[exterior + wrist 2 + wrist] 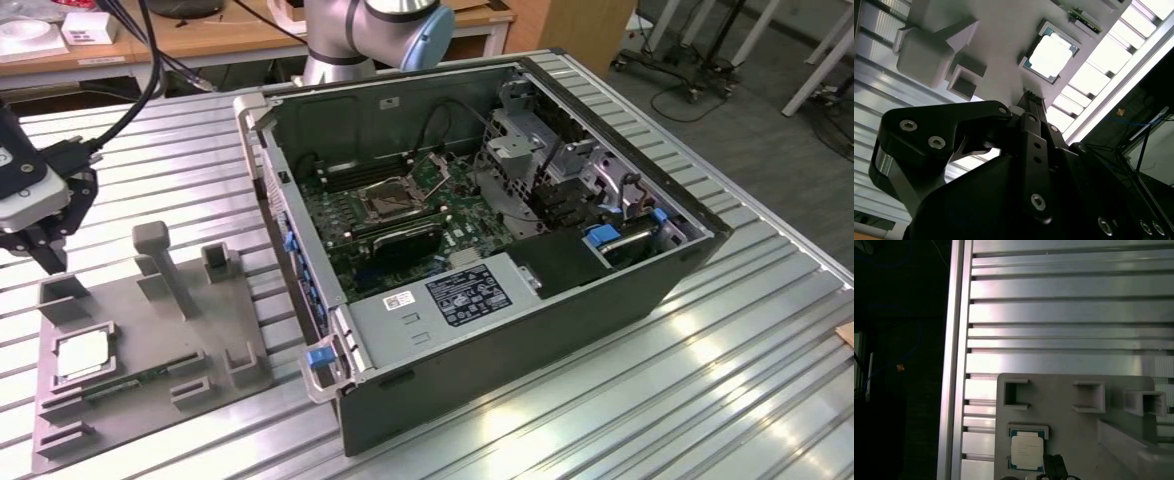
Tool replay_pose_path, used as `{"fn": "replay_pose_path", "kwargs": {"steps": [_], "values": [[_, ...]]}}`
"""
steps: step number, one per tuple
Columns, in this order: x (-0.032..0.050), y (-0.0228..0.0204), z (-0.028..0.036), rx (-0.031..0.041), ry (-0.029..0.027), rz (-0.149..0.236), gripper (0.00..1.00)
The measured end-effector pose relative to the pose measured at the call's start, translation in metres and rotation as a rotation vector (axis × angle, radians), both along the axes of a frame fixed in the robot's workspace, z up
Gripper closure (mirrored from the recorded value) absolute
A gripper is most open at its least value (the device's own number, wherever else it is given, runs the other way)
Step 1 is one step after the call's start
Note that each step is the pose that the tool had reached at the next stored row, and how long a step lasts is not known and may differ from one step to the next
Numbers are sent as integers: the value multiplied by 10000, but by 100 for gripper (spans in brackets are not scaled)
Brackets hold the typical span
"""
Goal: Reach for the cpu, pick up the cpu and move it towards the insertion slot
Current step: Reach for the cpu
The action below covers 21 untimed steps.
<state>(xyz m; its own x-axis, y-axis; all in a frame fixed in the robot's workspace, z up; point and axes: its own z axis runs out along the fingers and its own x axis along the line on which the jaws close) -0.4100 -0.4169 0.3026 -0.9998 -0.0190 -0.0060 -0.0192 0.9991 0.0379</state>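
The cpu (83, 355), a small square chip with a bright silvery face, lies flat in a recess of the grey fixture plate (134, 330) at the exterior view's left. Both wrist views show the cpu (1051, 56) (1026, 451) in that recess. My gripper (51, 262) hangs above the plate's far corner, apart from the chip, with its black fingers (1029, 107) pressed together and nothing between them. Its fingertips (1054, 465) sit just beside the chip in the first wrist view. The insertion slot (391, 198) is a square socket on the motherboard inside the open case.
The open computer case (641, 290) stands in the middle of the slatted aluminium table (747, 380). Tall grey posts (154, 250) rise from the fixture plate near my gripper. A green memory stick (127, 382) lies in the plate. The arm's base (360, 40) stands behind the case.
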Motion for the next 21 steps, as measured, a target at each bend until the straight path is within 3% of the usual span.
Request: {"fn": "replay_pose_path", "kwargs": {"steps": [13,21], "values": [[-3,-19,-27,0,0,2,90],[-9,-40,-76,0,-2,1,90]]}}
